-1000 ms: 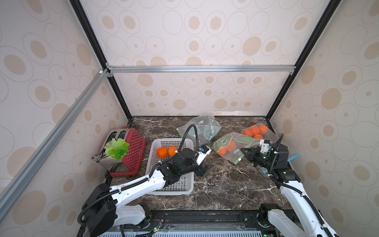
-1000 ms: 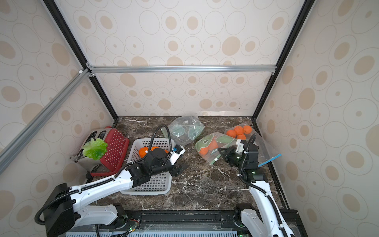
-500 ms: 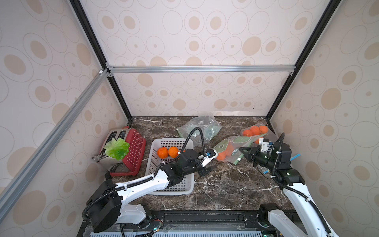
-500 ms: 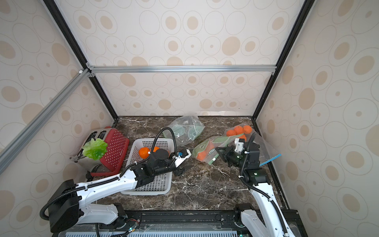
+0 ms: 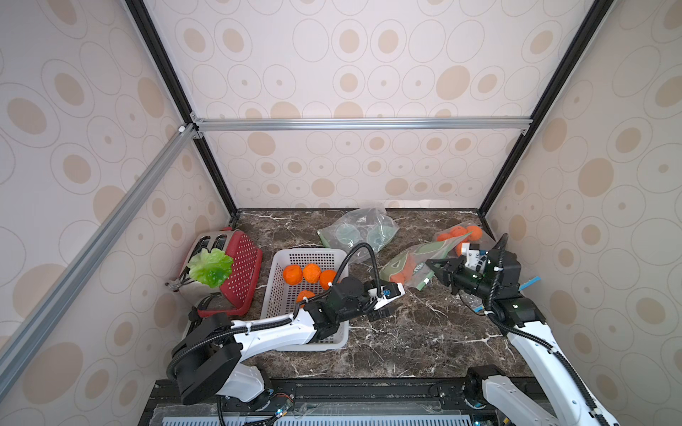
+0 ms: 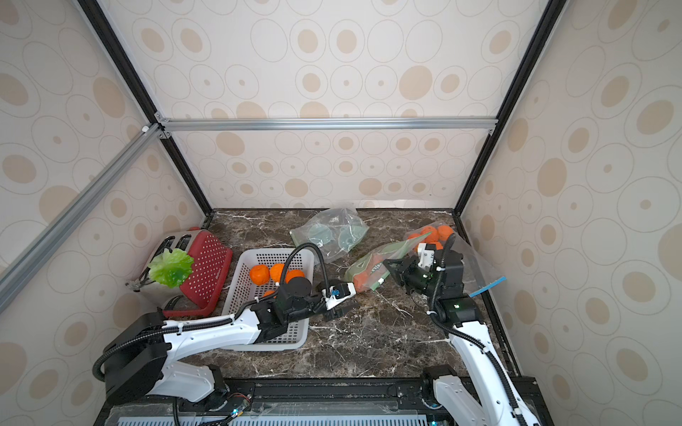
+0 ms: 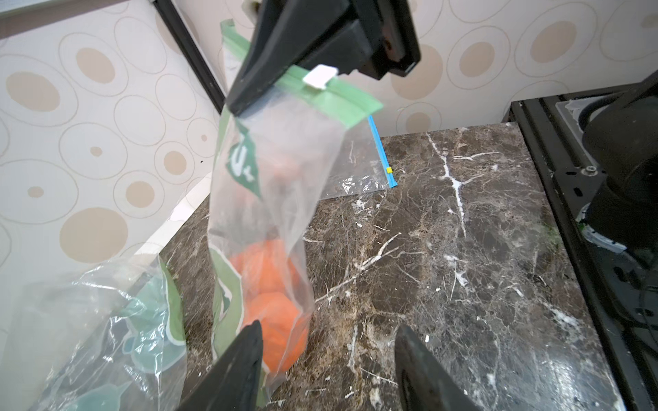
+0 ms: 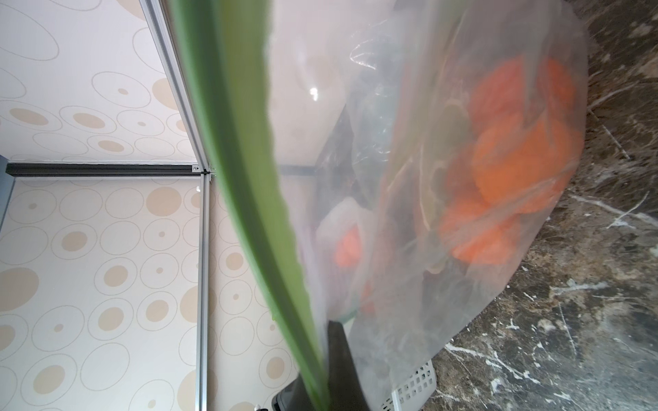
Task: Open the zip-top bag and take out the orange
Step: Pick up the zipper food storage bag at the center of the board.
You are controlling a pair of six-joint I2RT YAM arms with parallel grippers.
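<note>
The zip-top bag [image 5: 407, 262] [image 6: 371, 262] hangs tilted, clear with green print and a green zip strip [image 7: 341, 103]. My right gripper [image 5: 432, 266] [image 6: 388, 264] [image 8: 325, 359] is shut on that strip, close to the white slider [image 7: 319, 80]. The oranges [image 7: 270, 274] [image 8: 520, 160] lie in the bag's lower end, near the marble. In front of that lower end stands my left gripper [image 5: 382, 314] [image 6: 336, 311] [image 7: 327, 327], open with nothing between its fingers. One fingertip [image 7: 249, 341] is right beside the bag's bottom corner.
A white basket [image 5: 284, 258] with several oranges stands under my left arm. A red toaster [image 5: 241, 265] with a lettuce leaf is at the left. A bag of green things [image 5: 354, 230], another bag of oranges [image 5: 461, 234] and a flat blue-zipped bag [image 7: 381, 153] lie behind and to the right.
My left gripper has moved right toward the bag's lower end and its jaws have narrowed a little. The right gripper has raised the zip edge, and the oranges have slid down.
</note>
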